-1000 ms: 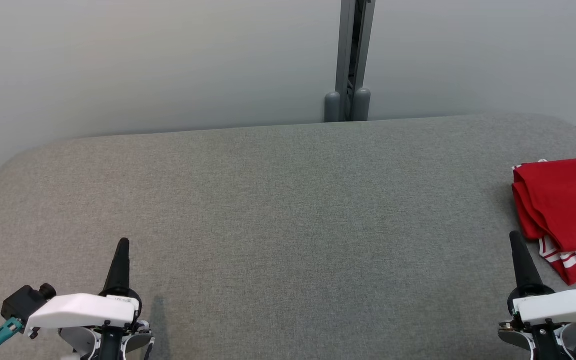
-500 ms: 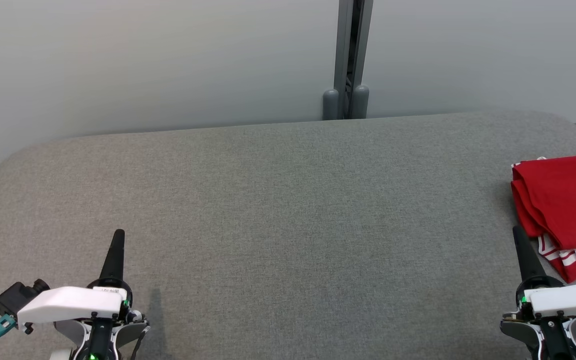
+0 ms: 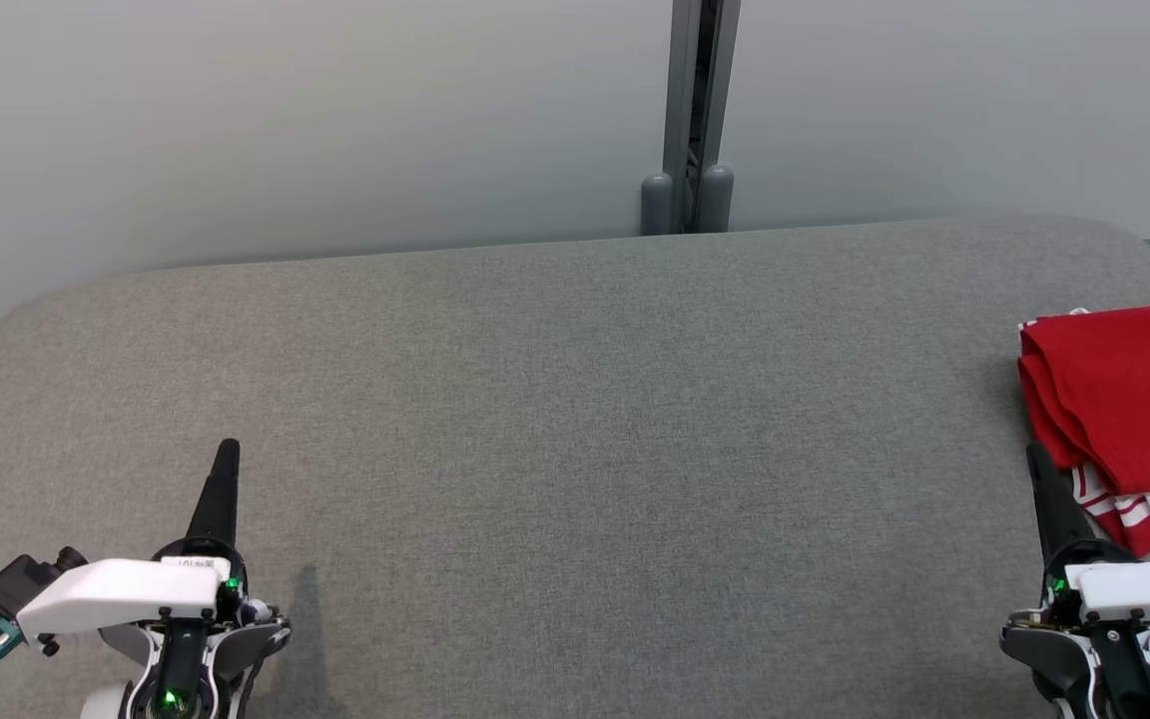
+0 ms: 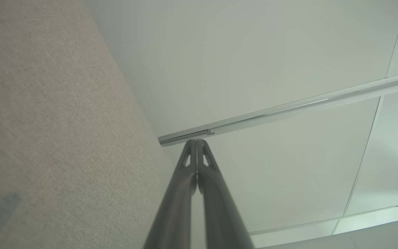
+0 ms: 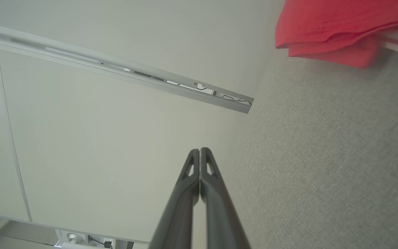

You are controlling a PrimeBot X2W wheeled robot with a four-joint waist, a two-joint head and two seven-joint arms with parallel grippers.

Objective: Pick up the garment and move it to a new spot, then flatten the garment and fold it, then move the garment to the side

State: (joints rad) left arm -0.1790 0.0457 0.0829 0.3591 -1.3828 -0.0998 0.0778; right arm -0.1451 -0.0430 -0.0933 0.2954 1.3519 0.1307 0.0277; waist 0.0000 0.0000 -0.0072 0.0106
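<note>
Wrist views: left end effector (image 4: pixel 197 141) and right end effector (image 5: pixel 200 149) pressed together; head view, garment (image 3: pixel 1119 399) folded at three o'clock on bench (image 3: pixel 575 429)

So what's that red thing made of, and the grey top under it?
The red garment looks like soft matte cloth, perhaps cotton jersey: it lies in limp folds, with white striped trim. The grey table top seems covered in matte woven fabric: a fine speckled weave shows.
</note>
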